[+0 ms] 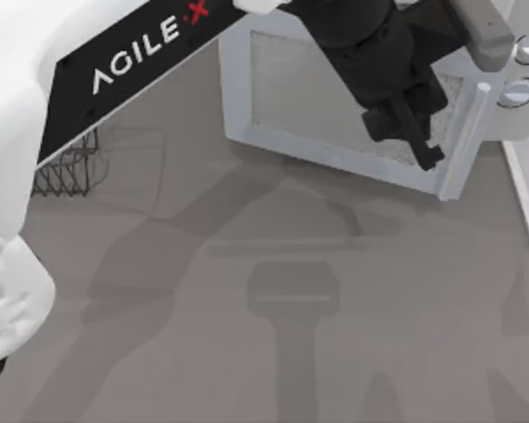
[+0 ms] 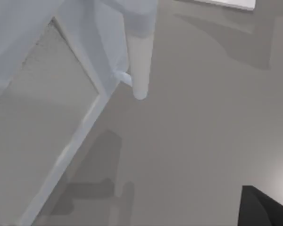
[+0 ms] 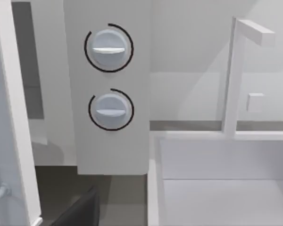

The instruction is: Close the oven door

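Oven door [image 1: 335, 97] stood ajar at the table's far right, handle [image 1: 465, 141] at its free edge. Your left gripper [image 1: 410, 132] hung over the window beside that handle; finger state I couldn't tell. Knobs [image 3: 108, 47] sat alongside.

A: What does the left arm [image 1: 88, 62] look like from above?

B: Its shell is smooth glossy white, with a black panel along the link carrying "AGILE" in white letters and a red X. Farther back from the gripper, the white casing bulges into a rounded housing with faint embossed marks.

A: And at the tip?

B: The wrist section is matte black and blocky, ending in the left gripper [image 1: 414, 132], with dark, narrow fingers [image 1: 426, 152].

A: Anything in the wrist views?

B: A dark black corner of the body near each frame's edge.
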`<state>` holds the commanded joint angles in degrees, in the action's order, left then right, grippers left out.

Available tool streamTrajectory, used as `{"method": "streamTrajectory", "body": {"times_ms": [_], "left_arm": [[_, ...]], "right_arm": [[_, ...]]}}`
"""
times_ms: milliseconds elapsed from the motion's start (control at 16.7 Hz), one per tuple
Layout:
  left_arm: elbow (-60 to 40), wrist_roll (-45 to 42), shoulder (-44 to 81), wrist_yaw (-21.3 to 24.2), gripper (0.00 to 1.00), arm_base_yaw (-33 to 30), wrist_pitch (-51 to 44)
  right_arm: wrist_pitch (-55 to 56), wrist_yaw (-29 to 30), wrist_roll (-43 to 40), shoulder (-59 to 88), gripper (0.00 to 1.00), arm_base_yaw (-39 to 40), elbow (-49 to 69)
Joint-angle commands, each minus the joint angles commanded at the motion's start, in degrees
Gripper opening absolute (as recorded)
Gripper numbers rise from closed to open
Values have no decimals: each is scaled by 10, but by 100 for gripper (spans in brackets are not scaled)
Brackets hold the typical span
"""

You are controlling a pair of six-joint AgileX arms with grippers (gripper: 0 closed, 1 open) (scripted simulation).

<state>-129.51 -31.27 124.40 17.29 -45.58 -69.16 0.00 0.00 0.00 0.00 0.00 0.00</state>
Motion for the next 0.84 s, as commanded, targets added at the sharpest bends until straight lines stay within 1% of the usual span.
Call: {"method": "streamTrajectory", "body": {"times_ms": [180,480,840], "left_arm": [[-2,-1,5,3,0,-7,-6],[-32,10,55,13,0,-25,-41],[-82,16,50,-6,0,-21,-29]], "right_arm": [[0,0,0,0,100,0,0],[0,0,0,0,100,0,0],[0,0,0,0,100,0,0]]}}
